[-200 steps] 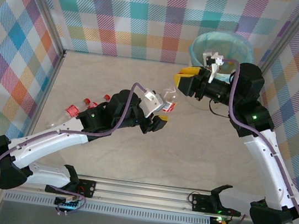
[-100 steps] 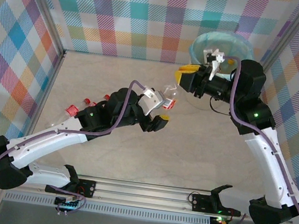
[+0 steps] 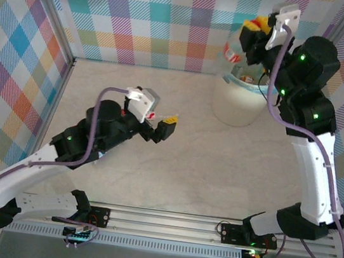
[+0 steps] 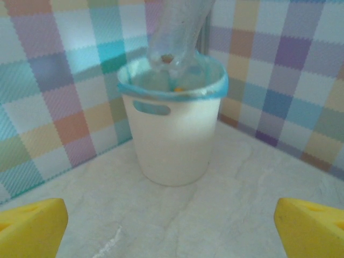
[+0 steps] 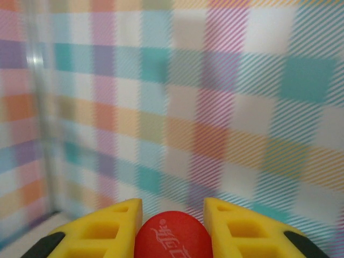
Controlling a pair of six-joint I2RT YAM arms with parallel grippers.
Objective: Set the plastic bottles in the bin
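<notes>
Step in hand: the drop. The right gripper pinches the red cap of a clear plastic bottle between its yellow fingers. The bottle hangs tilted above the bin. In the left wrist view its low end sits at the blue liner, roughly over the mouth and a little left of centre.

To do it well, probably centre the bottle over the opening first. Lower it slightly so it cannot clip the rim and bounce out, then spread the fingers in one go. The bottle looks light and hangs at a slant, so it may swing, and a short pause before release would help. An orange item lies inside the bin.

Pose: the right arm is reared up high at the far right corner, elbow folded, wrist reaching over the bin. The left arm is held up over the middle of the table. The left gripper is spread wide and empty, pointed at the bin and well apart from it.
</notes>
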